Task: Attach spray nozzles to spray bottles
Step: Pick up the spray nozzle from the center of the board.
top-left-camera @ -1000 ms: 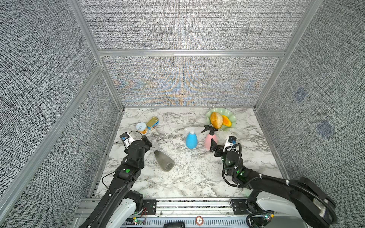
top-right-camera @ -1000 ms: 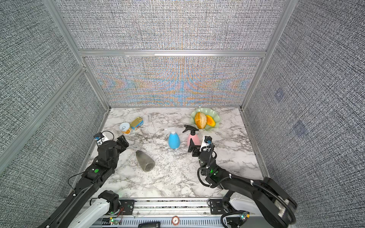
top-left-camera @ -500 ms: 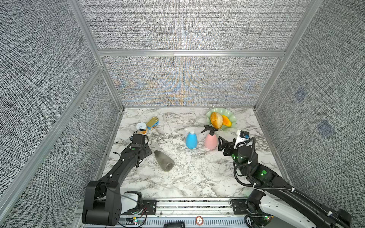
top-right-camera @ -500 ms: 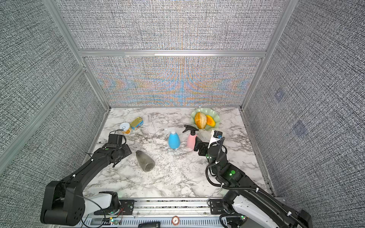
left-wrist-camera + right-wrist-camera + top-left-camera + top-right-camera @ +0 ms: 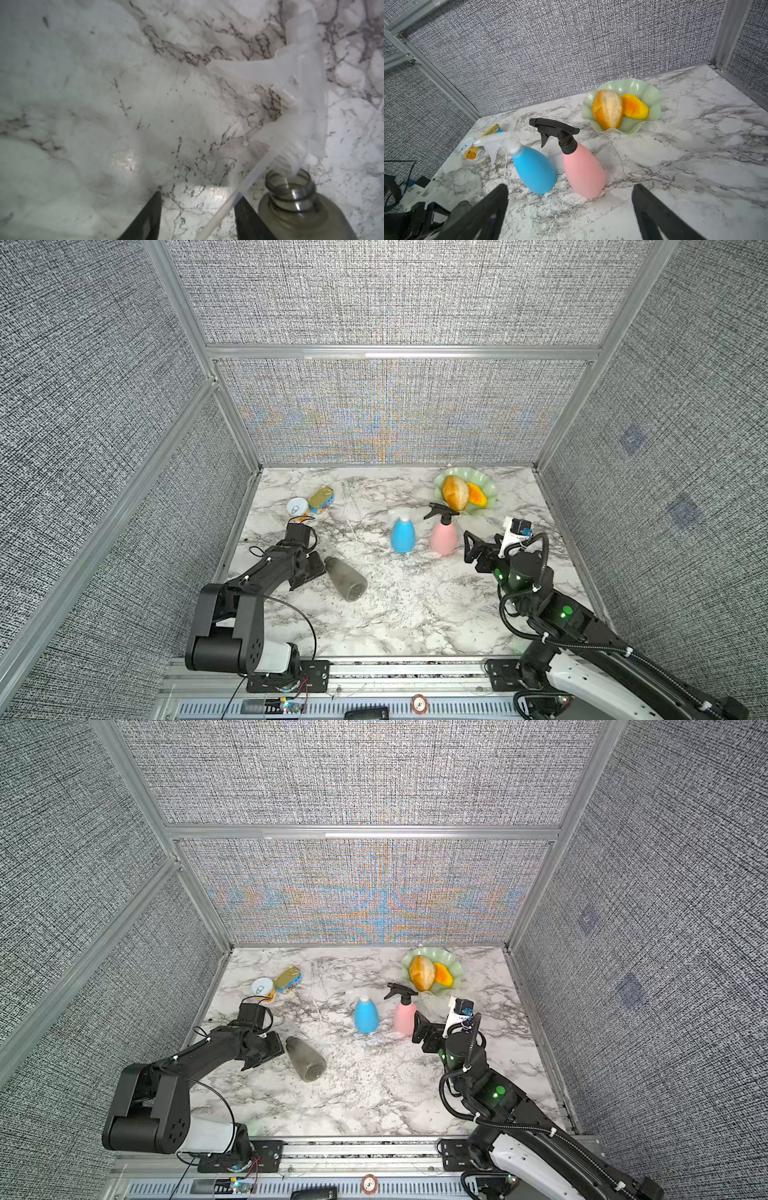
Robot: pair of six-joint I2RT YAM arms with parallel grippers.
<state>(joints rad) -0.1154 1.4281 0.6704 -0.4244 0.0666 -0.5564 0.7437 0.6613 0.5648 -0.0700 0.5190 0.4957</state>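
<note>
A smoky grey spray bottle (image 5: 345,583) lies on its side on the marble, neck toward my left gripper (image 5: 313,568). In the left wrist view a loose translucent spray nozzle (image 5: 299,87) lies by the bottle's open neck (image 5: 288,182). Its dip tube (image 5: 239,191) runs between my left gripper's (image 5: 198,196) parted jaws, close to one finger, unclamped. The blue bottle (image 5: 534,170) stands upright wearing a white nozzle (image 5: 497,143). Beside it the pink bottle (image 5: 583,172) carries a black nozzle (image 5: 556,131). My right gripper (image 5: 570,188) stands open and empty just short of the pink bottle.
A pale green scalloped dish (image 5: 486,489) with bread and an orange piece sits at the back right. Two tin cans (image 5: 298,508) (image 5: 322,495) are at the back left, just behind my left arm. Metal-framed fabric walls close in three sides.
My left gripper has dropped to the table at the grey bottle's neck and its jaws have narrowed around the dip tube. My right gripper has drawn slightly right, away from the pink bottle.
</note>
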